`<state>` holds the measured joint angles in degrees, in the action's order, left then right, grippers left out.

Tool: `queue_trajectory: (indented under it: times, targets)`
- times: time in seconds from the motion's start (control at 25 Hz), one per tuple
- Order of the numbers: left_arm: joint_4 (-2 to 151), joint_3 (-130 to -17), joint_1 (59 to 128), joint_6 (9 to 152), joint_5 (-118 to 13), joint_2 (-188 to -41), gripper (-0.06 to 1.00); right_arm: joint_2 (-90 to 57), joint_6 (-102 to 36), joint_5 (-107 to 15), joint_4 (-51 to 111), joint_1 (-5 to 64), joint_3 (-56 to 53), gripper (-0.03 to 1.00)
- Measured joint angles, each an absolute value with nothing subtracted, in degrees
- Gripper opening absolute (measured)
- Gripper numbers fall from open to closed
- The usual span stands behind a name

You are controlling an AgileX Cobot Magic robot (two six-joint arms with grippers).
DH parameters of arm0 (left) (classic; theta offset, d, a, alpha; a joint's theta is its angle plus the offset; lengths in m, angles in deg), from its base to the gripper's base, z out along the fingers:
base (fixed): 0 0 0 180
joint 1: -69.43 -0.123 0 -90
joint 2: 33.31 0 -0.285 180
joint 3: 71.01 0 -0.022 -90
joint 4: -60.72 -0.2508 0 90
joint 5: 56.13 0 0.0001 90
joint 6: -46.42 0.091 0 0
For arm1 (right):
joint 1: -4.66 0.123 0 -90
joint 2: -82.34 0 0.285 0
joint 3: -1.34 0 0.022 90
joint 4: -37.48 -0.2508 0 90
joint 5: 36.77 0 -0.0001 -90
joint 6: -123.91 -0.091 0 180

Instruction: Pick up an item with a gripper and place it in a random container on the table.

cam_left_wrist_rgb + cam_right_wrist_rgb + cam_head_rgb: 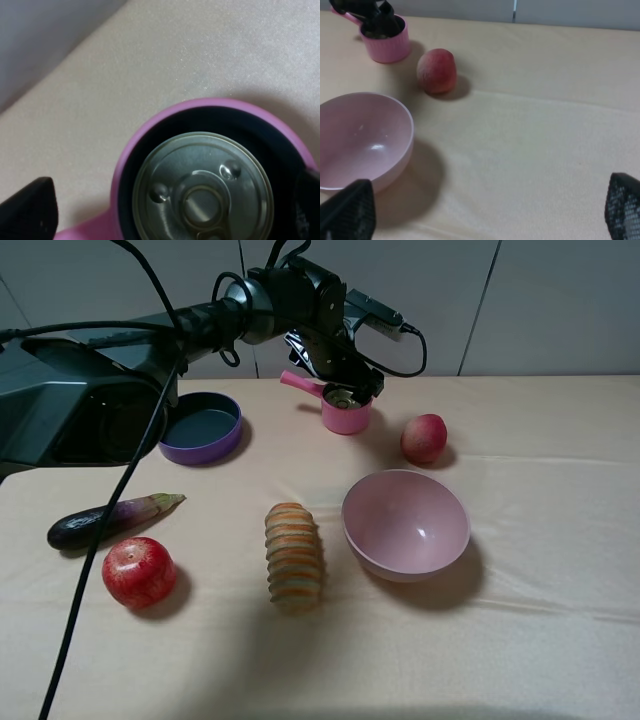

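Observation:
The small tin can point(342, 397) with a silver pull-tab lid point(202, 190) sits upright inside the pink saucepan point(347, 420) at the back middle of the beige table point(540, 620). My left gripper point(345, 380) hangs right over the saucepan. In the left wrist view its gripper point(167, 207) is open, with its fingers point(30, 210) wide apart and clear of the can. My right gripper point(485, 210) is open and empty over bare cloth; it does not show in the exterior view. The right wrist view shows the saucepan point(387, 45) too.
A wide pink bowl point(405, 525) stands mid-table, with a peach point(424, 438) behind it. A purple frying pan point(202, 427) is at the back left. An eggplant point(105, 520), a red apple point(138, 572) and a bread loaf point(294, 555) lie at the front left.

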<state>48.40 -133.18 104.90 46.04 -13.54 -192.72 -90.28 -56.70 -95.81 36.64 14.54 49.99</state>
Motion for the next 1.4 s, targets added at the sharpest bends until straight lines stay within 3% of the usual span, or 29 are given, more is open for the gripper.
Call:
queue_trajectory:
  times: [0.56, 1.4]
  targets:
    - [48.7, -135.1, 104.3, 46.0, -13.1, -192.7, 0.97, -90.3, -56.7, -95.8, 36.6, 14.5, 50.0, 0.69]
    - [52.9, -140.8, 101.6, 37.0, 11.2, -187.5, 0.99, -90.3, -56.7, -95.8, 36.6, 14.5, 50.0, 0.69]
